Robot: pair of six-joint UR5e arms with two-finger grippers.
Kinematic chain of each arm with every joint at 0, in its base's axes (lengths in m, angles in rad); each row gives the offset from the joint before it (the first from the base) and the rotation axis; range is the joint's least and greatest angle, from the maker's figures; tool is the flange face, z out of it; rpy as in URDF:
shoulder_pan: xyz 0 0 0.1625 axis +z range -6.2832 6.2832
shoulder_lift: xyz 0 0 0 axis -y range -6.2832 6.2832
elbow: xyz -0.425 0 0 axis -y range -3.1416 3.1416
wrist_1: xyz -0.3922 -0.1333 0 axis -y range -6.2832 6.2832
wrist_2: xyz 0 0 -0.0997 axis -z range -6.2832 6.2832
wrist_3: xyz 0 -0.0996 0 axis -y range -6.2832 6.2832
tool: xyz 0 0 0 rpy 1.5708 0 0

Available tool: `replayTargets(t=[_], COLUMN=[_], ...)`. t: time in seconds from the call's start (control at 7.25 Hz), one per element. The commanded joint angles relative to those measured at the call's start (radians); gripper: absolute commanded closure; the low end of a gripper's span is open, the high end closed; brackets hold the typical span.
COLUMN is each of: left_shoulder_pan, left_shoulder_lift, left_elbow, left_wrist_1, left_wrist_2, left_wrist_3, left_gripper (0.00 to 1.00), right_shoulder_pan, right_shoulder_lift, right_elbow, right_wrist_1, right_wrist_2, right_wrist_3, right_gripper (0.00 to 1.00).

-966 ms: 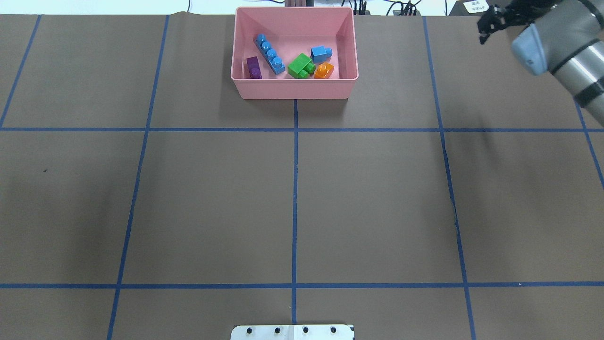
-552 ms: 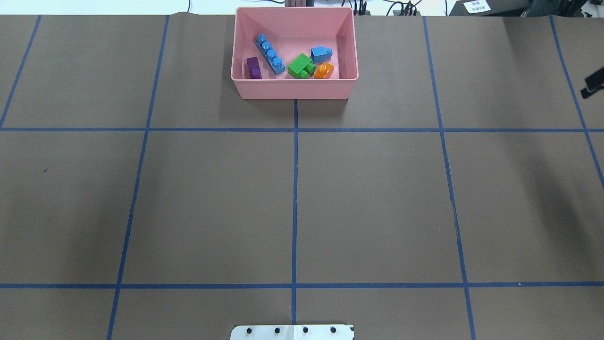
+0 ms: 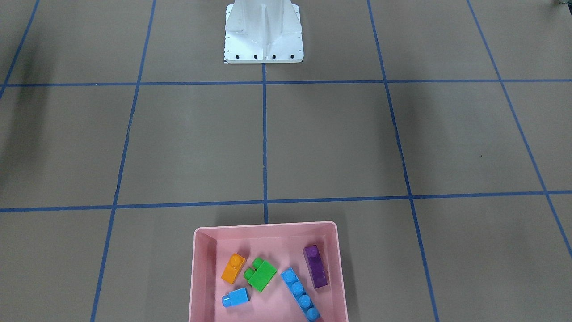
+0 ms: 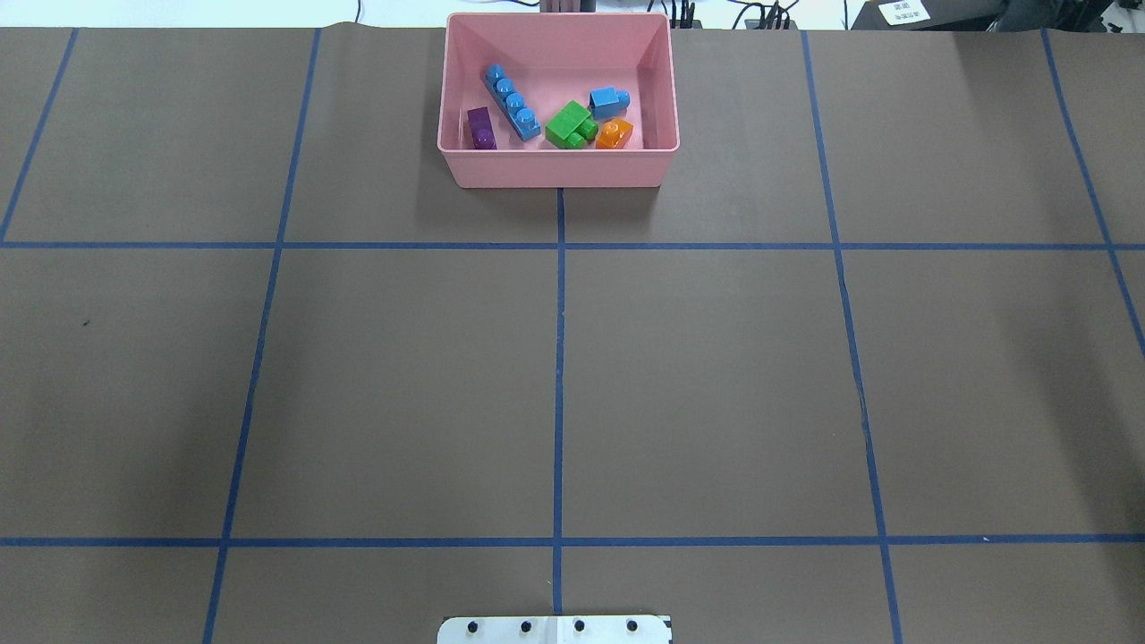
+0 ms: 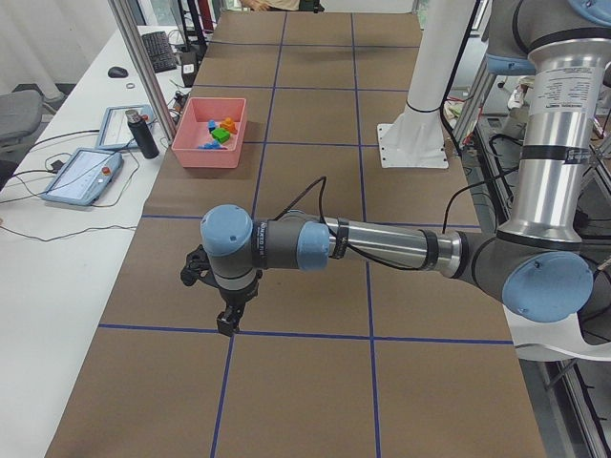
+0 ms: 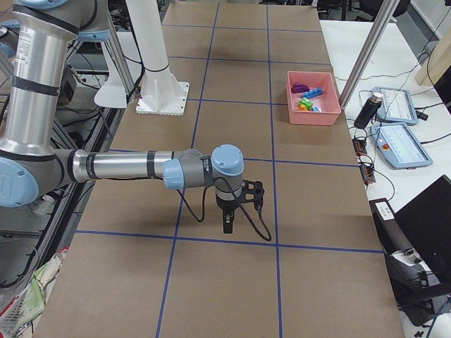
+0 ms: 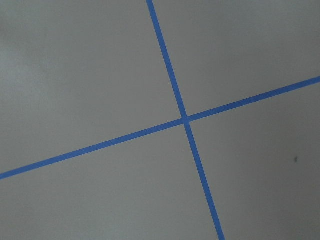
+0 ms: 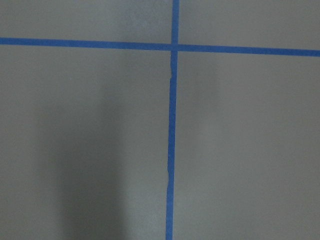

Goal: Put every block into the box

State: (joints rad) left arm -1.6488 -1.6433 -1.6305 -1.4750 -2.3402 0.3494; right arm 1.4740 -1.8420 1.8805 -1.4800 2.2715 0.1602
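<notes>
The right gripper [image 6: 227, 225], gone from the overhead view within the last second, and the left gripper [image 5: 226, 322] hang over the tabletop [image 4: 716, 358], the left one spread wide open, though whether the right one is spread or pressed together I cannot tell; all five blocks [image 4: 571, 125] lie in the box [image 4: 555, 168], so the task is judged complete.
</notes>
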Motion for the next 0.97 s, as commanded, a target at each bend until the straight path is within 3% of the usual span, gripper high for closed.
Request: replayTargets(t=[0.0,0.83], left_shoulder_pan=[0.001,0.001], left_shoulder_lift=[-0.001,-0.001], left_elbow=[0.003,-0.005], left_wrist_1=[-0.013,-0.048], left_wrist_2=[-0.007,-0.007], left_wrist_3=[0.006,0.008], left_gripper=[0.0,0.0], right_shoulder_pan=[0.002,0.0], right_shoulder_lift=[-0.008,0.02], right_elbow=[0.003,0.008], right_wrist_1=[0.009,0.055], right_wrist_2=[0.003,0.011], right_wrist_3=[0.013,0.024], right_gripper=[0.0,0.0])
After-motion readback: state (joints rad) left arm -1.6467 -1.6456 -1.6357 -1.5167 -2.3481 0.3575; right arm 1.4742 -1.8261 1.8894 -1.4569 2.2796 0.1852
